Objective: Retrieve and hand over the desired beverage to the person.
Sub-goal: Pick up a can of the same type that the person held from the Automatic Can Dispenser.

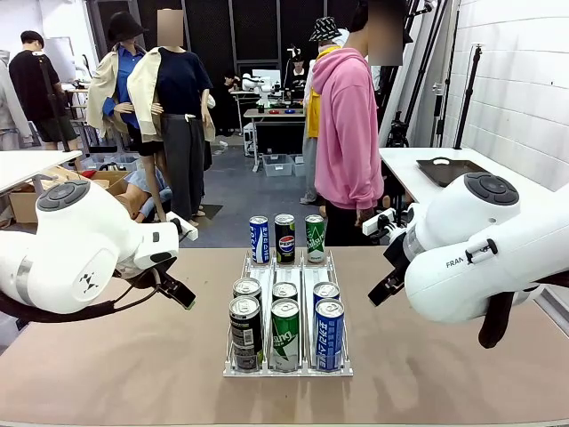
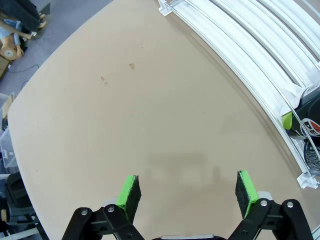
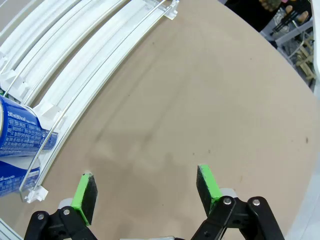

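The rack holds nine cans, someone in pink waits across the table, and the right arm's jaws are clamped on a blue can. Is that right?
Not quite. The right jaws stand open and empty over the bare table, beside the rack. The blue can sits in the rack, apart from them. The right wrist view shows this. The rest of what you said is correct.

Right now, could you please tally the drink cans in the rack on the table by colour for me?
Blue cans: 2
Black cans: 2
Green cans: 2
Middle-row cans, colour hidden: 3
Total: 9 cans
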You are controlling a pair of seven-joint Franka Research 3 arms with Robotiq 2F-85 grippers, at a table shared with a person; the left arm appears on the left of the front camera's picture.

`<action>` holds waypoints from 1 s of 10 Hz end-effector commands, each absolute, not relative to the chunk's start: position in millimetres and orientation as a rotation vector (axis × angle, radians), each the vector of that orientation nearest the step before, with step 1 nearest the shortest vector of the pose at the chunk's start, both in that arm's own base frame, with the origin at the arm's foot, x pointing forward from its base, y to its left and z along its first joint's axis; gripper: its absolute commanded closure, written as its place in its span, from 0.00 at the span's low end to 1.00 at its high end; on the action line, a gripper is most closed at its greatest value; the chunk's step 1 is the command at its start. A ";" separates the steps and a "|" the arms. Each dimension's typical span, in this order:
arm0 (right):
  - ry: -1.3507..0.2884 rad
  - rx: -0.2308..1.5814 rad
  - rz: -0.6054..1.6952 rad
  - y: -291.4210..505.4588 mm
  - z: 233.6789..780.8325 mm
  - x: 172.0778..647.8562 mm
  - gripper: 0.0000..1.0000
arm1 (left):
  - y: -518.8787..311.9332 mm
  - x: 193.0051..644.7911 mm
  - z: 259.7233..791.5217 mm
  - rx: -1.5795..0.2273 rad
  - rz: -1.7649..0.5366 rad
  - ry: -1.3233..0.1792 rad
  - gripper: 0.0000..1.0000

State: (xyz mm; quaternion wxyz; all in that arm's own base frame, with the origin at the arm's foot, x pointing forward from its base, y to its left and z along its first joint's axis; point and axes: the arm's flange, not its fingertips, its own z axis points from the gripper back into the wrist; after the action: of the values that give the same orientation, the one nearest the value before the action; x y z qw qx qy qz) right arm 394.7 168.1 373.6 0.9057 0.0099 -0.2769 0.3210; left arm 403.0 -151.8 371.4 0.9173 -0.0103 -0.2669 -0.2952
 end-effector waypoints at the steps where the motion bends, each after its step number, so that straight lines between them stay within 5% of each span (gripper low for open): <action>1: -0.572 0.021 0.663 168.0 373.6 394.7 0.00 | -150.8 403.3 371.4 -0.021 -0.605 -0.549 0.00; 5: -0.572 0.020 0.663 168.1 373.6 394.7 0.00 | -151.8 403.0 371.4 -0.021 -0.607 -0.549 0.00; 10: -0.419 0.144 0.681 127.6 487.5 416.2 0.00 | -92.0 426.6 485.4 -0.201 -0.572 -0.430 0.00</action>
State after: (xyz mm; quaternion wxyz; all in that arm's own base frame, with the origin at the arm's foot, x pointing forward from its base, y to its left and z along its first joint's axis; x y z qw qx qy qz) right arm 407.1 142.4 463.0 0.9179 0.0381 -0.2328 0.3190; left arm 420.3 -112.8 462.4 0.9285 -0.0772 -0.2314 -0.2798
